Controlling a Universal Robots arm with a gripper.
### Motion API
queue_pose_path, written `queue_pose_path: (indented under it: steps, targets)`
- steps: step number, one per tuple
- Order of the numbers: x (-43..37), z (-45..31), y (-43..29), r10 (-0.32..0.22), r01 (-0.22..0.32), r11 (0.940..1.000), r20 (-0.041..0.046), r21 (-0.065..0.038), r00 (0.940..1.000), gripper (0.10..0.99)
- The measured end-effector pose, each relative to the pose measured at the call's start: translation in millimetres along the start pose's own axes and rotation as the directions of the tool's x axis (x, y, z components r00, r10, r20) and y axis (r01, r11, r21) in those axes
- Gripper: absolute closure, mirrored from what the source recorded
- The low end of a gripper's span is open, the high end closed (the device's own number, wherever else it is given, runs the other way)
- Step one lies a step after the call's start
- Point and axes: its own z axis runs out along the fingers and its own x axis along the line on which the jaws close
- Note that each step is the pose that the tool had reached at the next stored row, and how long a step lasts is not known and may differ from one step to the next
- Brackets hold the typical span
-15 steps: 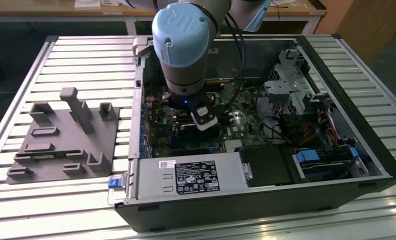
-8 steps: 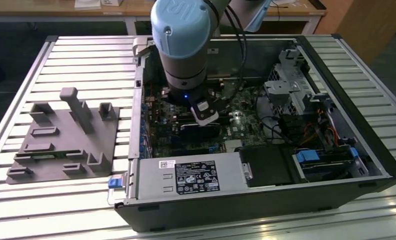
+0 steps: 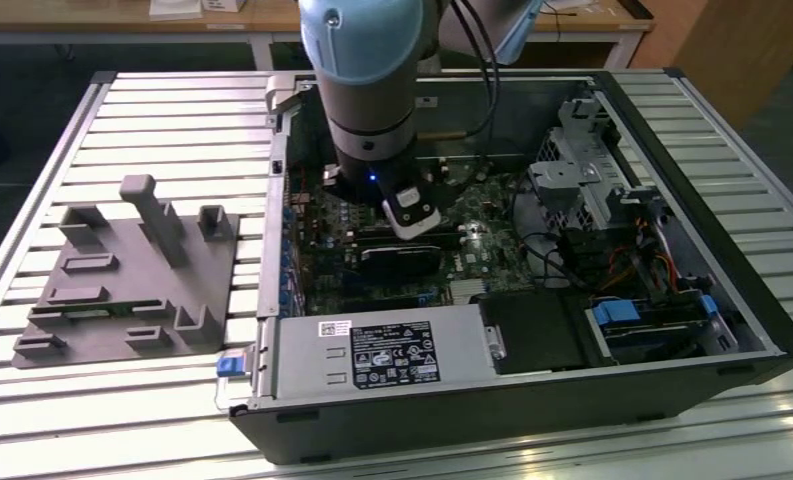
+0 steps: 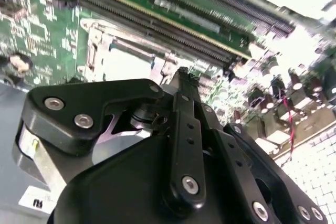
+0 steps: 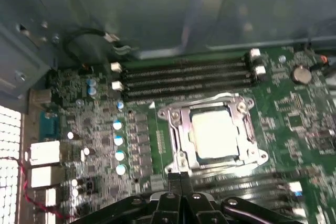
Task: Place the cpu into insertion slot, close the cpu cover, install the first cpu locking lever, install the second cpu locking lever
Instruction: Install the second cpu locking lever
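In the exterior view, the claw (image 3: 415, 222) is seen lowered into the open computer case (image 3: 716, 330) on the worktop (image 3: 169, 110). In the first wrist view, the closed claw (image 5: 180, 178) is seen empty, fingers together, just beside the insertion slot (image 5: 212, 135), over which the cpu cover (image 5: 181, 129) is laid flat.

Even overhead light reaches you in the exterior view, glaring off the slatted table (image 3: 89, 130). In both wrist views the motherboard (image 5: 94, 129) beyond the fingertips (image 5: 178, 178) is softly blurred, and the cpu (image 5: 215, 135) washes out white.
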Motion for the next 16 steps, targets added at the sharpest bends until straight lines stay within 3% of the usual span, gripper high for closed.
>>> queue_pose_path:
  steps: [2,4,9,16]
  targets:
    - [-0.5,-0.2,0.5,0.006,-0.006,0.9997,0.0059,0.024,1.0,0.98]
    - [-2.0,0.5,2.2,0.009,-0.009,0.9993,0.0092,0.038,0.9999,0.98]
    - [-8.0,3.6,11.2,0.01,-0.01,0.9989,0.0109,0.045,0.9999,0.98]
    - [-12.4,10.8,32.2,0.008,-0.008,0.998,0.0133,0.063,0.9999,0.98]
